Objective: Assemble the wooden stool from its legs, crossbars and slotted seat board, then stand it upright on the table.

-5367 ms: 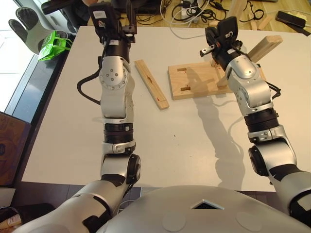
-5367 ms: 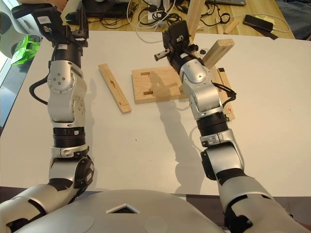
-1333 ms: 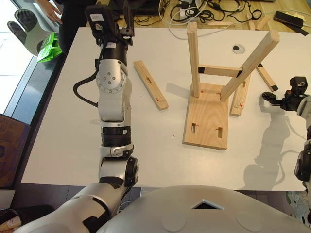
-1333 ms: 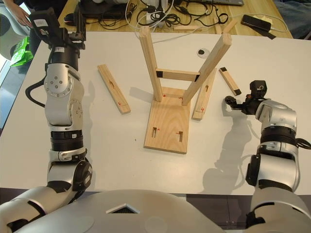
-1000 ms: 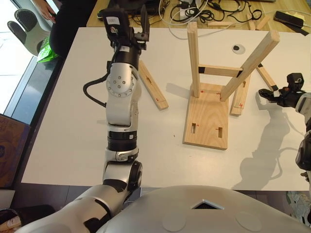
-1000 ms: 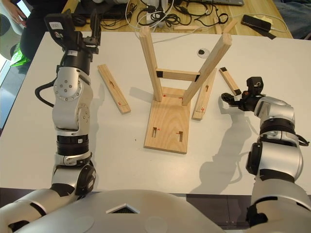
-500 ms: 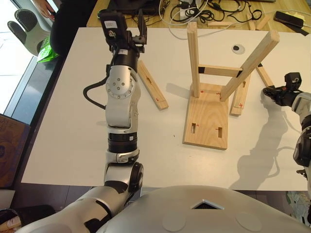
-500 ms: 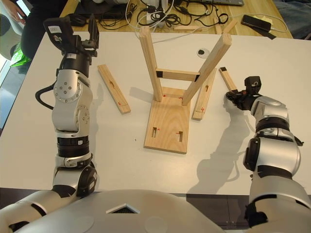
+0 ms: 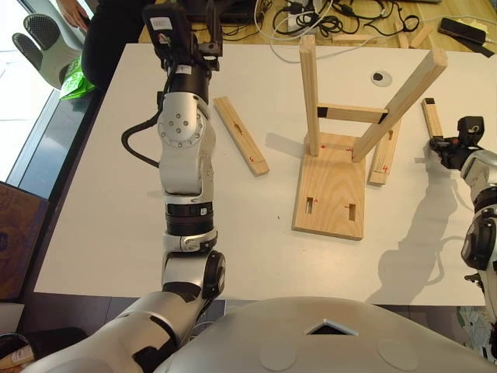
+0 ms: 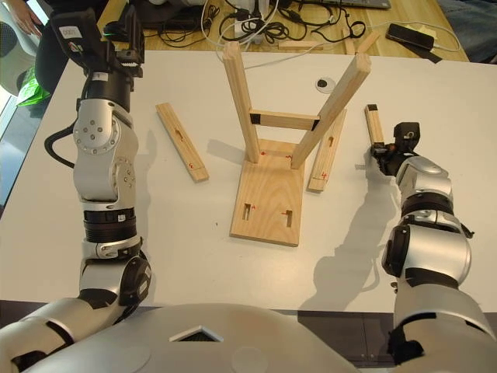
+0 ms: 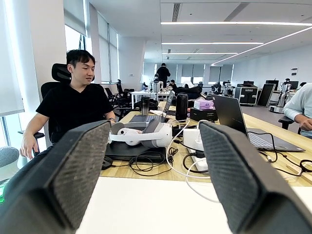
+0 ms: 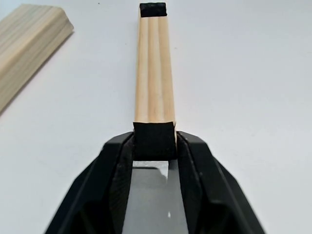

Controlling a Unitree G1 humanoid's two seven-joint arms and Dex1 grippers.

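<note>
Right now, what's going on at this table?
Stool half built: the seat board lies flat with an upright leg and a leaning leg at its far end, joined by a crossbar. The right gripper is shut on the end of a loose crossbar. The left gripper is open, over the table's far left. One spare leg lies left of the board, another spare leg right of it.

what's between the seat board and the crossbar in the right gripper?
A loose leg, lying flat beside the seat board, on the robot's left of the crossbar that the right gripper clamps. Both eye views show it.
</note>
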